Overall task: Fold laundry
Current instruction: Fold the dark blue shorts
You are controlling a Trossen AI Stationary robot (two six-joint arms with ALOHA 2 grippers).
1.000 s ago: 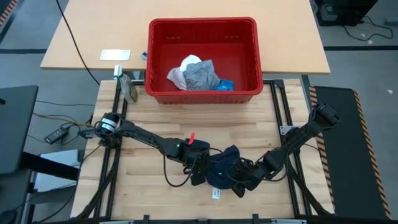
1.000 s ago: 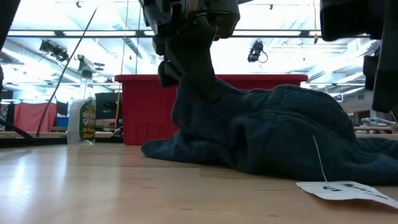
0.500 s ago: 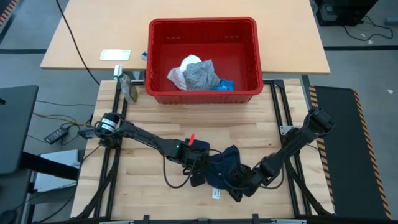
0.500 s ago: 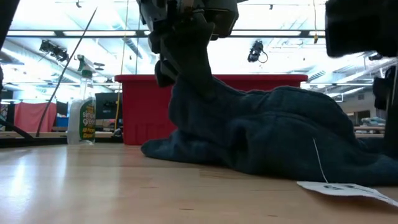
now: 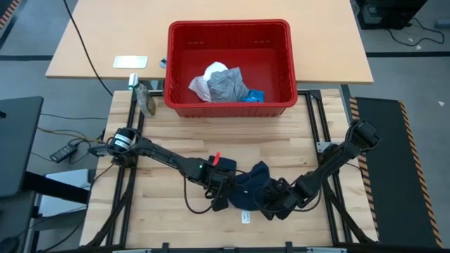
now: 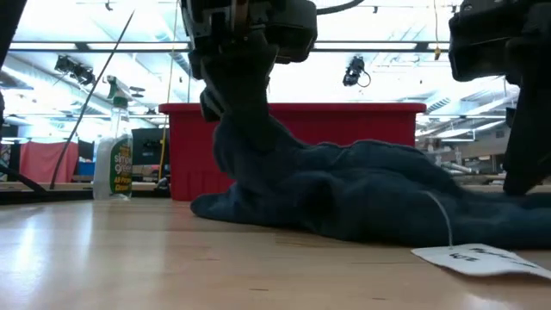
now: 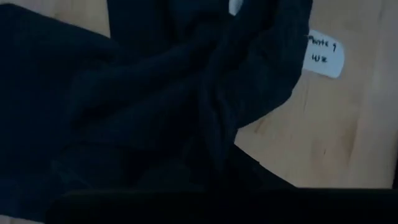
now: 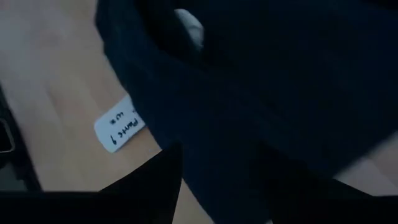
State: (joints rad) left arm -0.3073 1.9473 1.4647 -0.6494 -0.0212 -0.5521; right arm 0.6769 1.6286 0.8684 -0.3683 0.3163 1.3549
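Observation:
The dark navy cloth (image 5: 249, 190) lies bunched on the wooden table near its near edge, with a white tag (image 6: 478, 257) on a thread beside it. My left gripper (image 5: 220, 185) is shut on the cloth's left part, which rises as a peak (image 6: 237, 129). My right gripper (image 5: 278, 202) is low at the cloth's right end. It is open, with one finger (image 8: 152, 183) on each side of a cloth fold (image 8: 217, 162). The grey cloth (image 5: 228, 86) and the white crinkly cloth (image 5: 205, 76) lie in the red basket (image 5: 228, 107). My left gripper holds the navy cloth by a raised bunch at its left part (image 6: 239, 103), coming from above and pointing down. The cloth hangs from the fingers in a slope, and the rest (image 6: 370, 198) lies on the table. The gripper body hides the exact pinch.
The red basket stands at the table's far edge and also holds a small bright blue item (image 5: 252, 96). A spray bottle (image 6: 114, 155) stands left of the basket. Bare wood (image 5: 162, 197) lies left of the cloth and along the near edge.
My left gripper has moved a little toward the table's left, drawing the cloth's peak with it. The cloth's right hump has sunk and flattened. My right gripper has come down toward the cloth's right end.

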